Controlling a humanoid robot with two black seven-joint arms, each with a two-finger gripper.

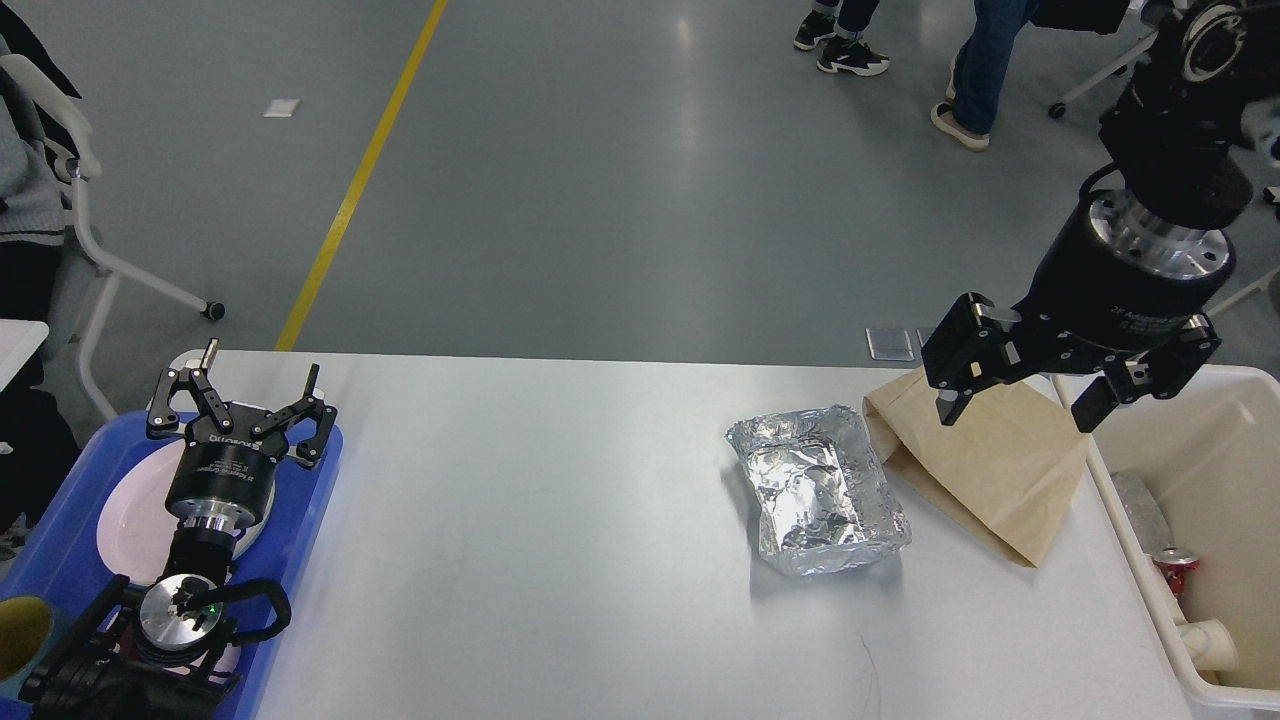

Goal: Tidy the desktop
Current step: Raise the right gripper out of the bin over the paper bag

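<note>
A wide white desktop (pixel 560 560) with rounded far corners fills the near half of the scene, stretching from the blue tray at the left to the cream-white bin at the right, with grey floor and a yellow line beyond its far edge. At the right edge sits the cream-white plastic bin (pixel 1235 385), holding a silver-topped red can (pixel 1176 570), a white pipe-like piece (pixel 1205 640) and a grey scrap. At the left edge lies a blue plastic tray (pixel 305 500) carrying a white plate (pixel 130 515), with a yellow cup (pixel 20 635) at the near left corner. A brown paper bag (pixel 1000 470) lies flat on the desktop's right side, its right corner reaching the bin wall. Just left of it, touching its edge, rests a crumpled foil container (pixel 815 490), open side up. The right gripper (pixel 1020 400) hangs above the bag and the bin's far left corner, fingers spread apart and pointing down, holding nothing. The left gripper (pixel 255 385) hovers over the plate in the tray, fingers pointing away toward the far side, spread wide and empty. Legs and shoes of people stand on the floor at the far right, and a white chair frame shows at the far left
</note>
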